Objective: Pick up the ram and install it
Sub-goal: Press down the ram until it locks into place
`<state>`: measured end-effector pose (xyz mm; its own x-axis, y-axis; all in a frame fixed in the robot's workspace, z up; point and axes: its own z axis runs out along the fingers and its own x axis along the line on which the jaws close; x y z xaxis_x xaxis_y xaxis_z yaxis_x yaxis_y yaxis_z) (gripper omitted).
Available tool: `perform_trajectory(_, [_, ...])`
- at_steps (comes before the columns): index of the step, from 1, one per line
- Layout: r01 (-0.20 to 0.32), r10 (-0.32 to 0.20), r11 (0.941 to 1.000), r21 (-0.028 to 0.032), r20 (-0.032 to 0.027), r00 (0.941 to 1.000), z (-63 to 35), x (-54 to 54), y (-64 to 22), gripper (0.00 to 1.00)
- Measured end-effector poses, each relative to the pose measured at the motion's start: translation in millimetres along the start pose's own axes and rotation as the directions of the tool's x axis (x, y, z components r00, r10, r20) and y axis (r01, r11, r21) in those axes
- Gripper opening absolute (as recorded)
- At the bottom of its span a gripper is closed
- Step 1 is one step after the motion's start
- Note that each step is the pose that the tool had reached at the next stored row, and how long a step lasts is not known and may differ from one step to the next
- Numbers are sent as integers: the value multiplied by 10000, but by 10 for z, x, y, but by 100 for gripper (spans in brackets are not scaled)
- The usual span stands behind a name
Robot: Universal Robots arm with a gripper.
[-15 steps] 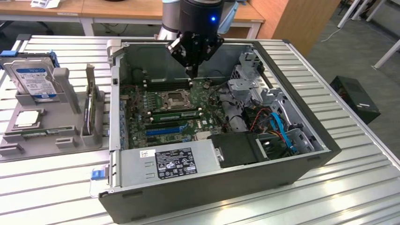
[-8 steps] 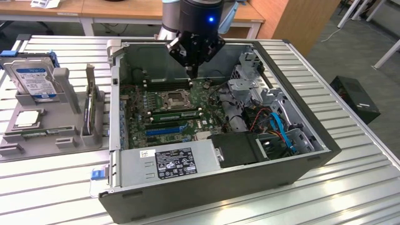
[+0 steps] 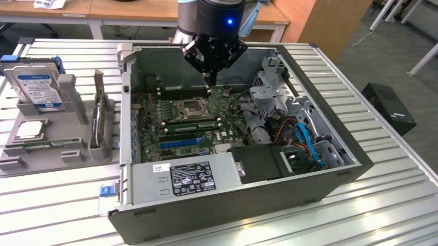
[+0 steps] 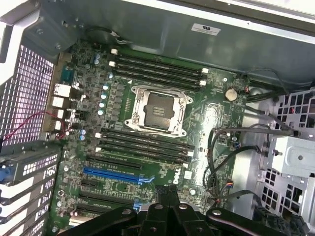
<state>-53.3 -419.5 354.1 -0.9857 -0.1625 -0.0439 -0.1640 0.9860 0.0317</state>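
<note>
The jaws of the gripper (image 3: pixel 210 77) are closed together and hold nothing; they hang above the motherboard (image 3: pixel 188 120), near the far wall of the open computer case (image 3: pixel 274 195). Under them lie the black memory slots (image 4: pixel 156 69) and the processor socket (image 4: pixel 157 109). A green ram (image 3: pixel 40 145) stick seems to lie flat in the grey holder tray (image 3: pixel 41 159) at the counter (image 3: pixel 383 205) edge on the exterior view's left, just beside a silver processor chip (image 3: pixel 28 130) and a hard drive (image 3: pixel 38 88).

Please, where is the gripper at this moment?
In the exterior view, the gripper hangs shut over the open computer case, above the memory slots beside the processor socket.
</note>
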Motion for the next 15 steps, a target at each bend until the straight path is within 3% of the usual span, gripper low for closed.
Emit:
perform_trajectory(4, [-288,288,9996,-37,16,9996,1,5,1,11])
perform_trajectory(15, [-601,601,9982,-44,28,9982,7,48,10,11])
